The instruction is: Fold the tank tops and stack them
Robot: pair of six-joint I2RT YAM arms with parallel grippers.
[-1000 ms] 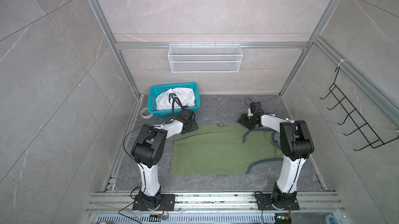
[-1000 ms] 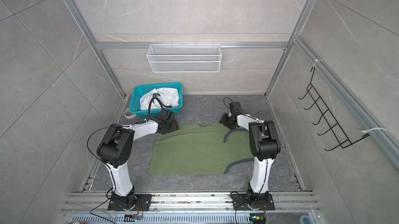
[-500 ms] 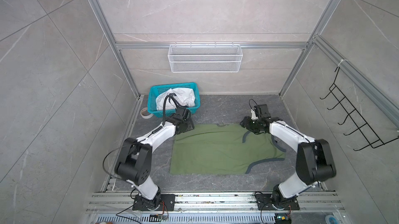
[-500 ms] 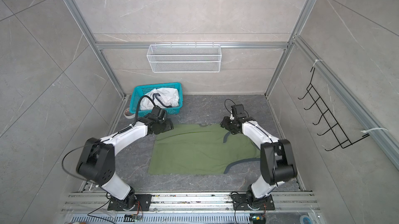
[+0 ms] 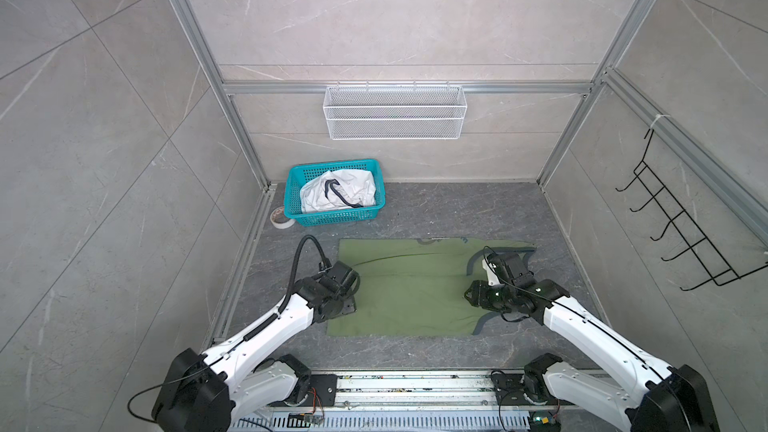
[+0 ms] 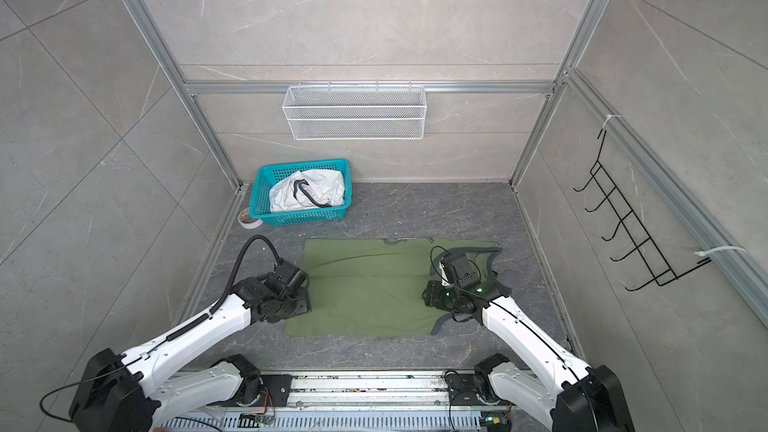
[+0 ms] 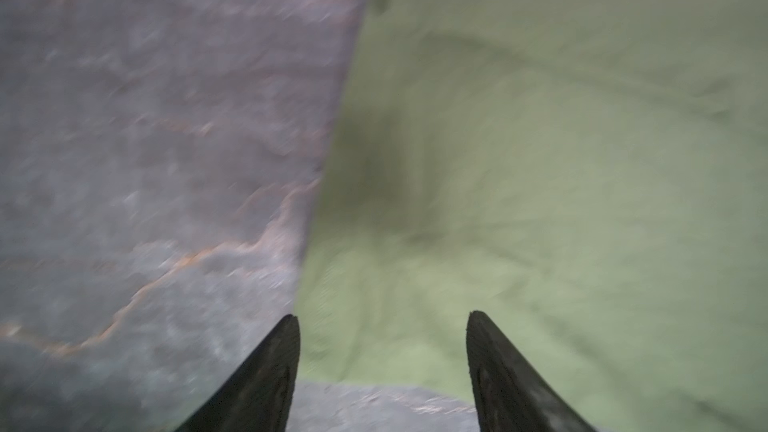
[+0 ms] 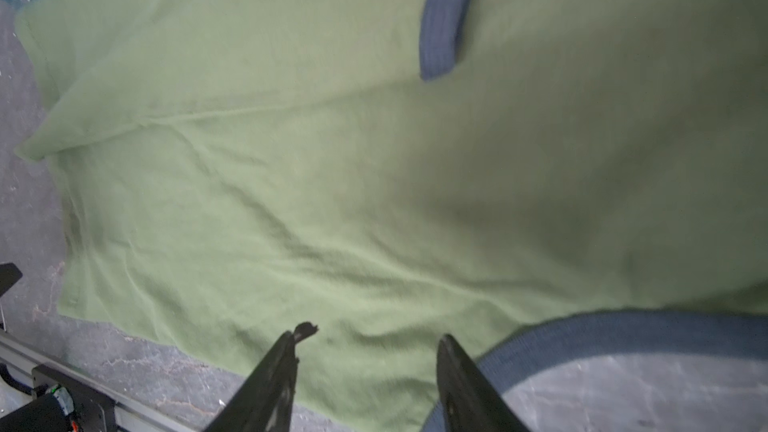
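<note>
The white top is seen bundled in the basket, evidently awaiting its turn. The left pincer is held spread and empty at the near left corner of the green top, which is laid flat on the tabletop. The right pincer is likewise spread and empty beside the near armhole, probably so the near edge can be gripped for a fold.

Olive tank top lies flat; white top, seemingly crumpled, fills basket.

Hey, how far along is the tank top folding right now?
Early. Done: the green tank top lies spread flat on the table. In hand: the left end effector and right end effector hover open over its near side, gripping nothing. Remaining: its folds, then the white tank top, crumpled in the teal basket, and stacking.
</note>
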